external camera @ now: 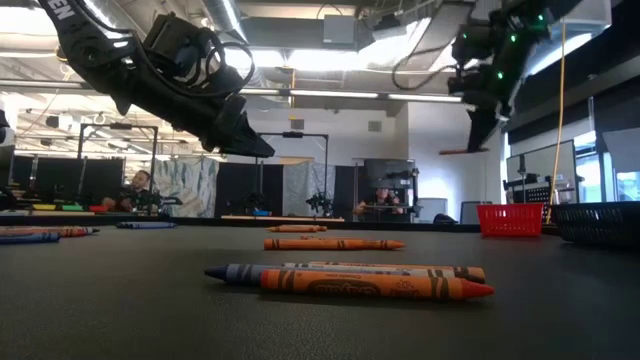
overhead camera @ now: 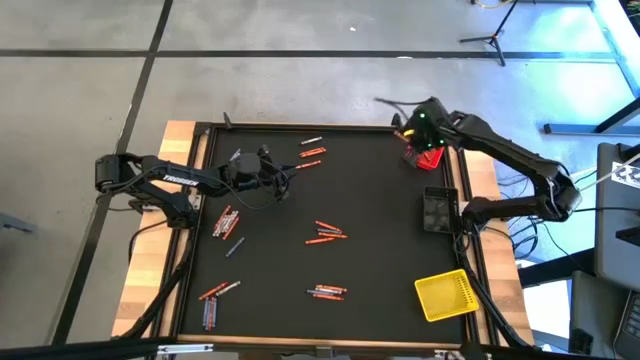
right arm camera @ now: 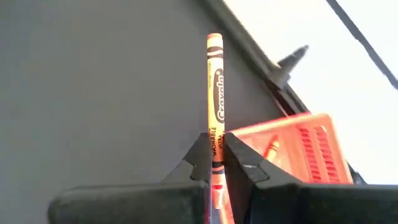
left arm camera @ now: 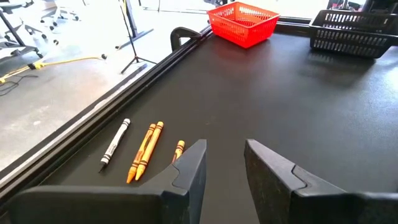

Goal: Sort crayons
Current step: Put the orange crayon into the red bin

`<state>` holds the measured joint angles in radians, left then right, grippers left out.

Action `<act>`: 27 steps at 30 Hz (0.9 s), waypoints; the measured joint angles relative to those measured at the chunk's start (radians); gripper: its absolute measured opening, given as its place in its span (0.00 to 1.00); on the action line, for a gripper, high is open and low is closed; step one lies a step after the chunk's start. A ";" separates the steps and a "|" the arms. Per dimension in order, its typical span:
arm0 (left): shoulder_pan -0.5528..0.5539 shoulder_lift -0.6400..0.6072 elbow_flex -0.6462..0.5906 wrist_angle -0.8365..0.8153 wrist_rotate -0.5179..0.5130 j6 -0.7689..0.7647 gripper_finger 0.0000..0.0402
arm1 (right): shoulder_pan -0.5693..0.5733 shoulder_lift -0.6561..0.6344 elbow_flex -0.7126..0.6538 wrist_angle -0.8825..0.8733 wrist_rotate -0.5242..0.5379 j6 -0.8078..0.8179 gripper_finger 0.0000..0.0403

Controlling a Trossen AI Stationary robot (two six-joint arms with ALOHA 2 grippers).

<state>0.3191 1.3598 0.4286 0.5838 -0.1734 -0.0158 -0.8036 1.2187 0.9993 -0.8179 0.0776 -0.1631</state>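
My right gripper (overhead camera: 420, 135) is up at the table's far right, over the red bin (overhead camera: 428, 156), shut on an orange crayon (right arm camera: 214, 81). The crayon also shows in the low view (external camera: 462, 152). Another crayon (right arm camera: 271, 149) lies in the red bin (right arm camera: 298, 149). My left gripper (left arm camera: 224, 162) hangs open and empty above the table's far left part (overhead camera: 285, 180). A grey crayon (left arm camera: 115, 148) and orange crayons (left arm camera: 147, 149) lie flat on the mat just ahead of it. More crayons lie in small groups across the mat (overhead camera: 325, 233), (overhead camera: 326, 292), (overhead camera: 226, 222). My right gripper pinches the orange crayon between its two fingertips, on the wrapper (right arm camera: 215, 127) back from the end that shows. The fingers come from above. The crayon lies about level (external camera: 462, 152), lifted clear of the table, above the red bin (external camera: 510, 218).
A black bin (overhead camera: 438, 208) stands at the right edge, nearer than the red bin. A yellow bin (overhead camera: 445, 294) stands at the near right corner. A raised dark rim (left arm camera: 143, 74) borders the mat. Orange and blue crayons (external camera: 350, 280) lie close to the low camera.
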 joint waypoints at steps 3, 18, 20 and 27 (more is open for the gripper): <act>0.000 0.000 0.000 0.000 0.000 0.000 0.26 | -0.070 0.004 -0.043 0.023 0.002 0.017 0.06; 0.000 0.000 0.000 0.003 0.000 0.001 0.26 | -0.192 0.010 -0.217 0.148 0.036 0.024 0.06; 0.000 0.000 0.000 0.003 0.000 0.001 0.26 | -0.193 0.010 -0.227 0.153 0.041 0.004 0.06; 0.000 0.000 -0.001 0.003 0.000 0.001 0.26 | -0.192 0.010 -0.229 0.162 0.043 0.002 0.12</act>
<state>0.3191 1.3598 0.4278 0.5869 -0.1738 -0.0151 -0.9955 1.2285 0.7704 -0.6559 0.1207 -0.1616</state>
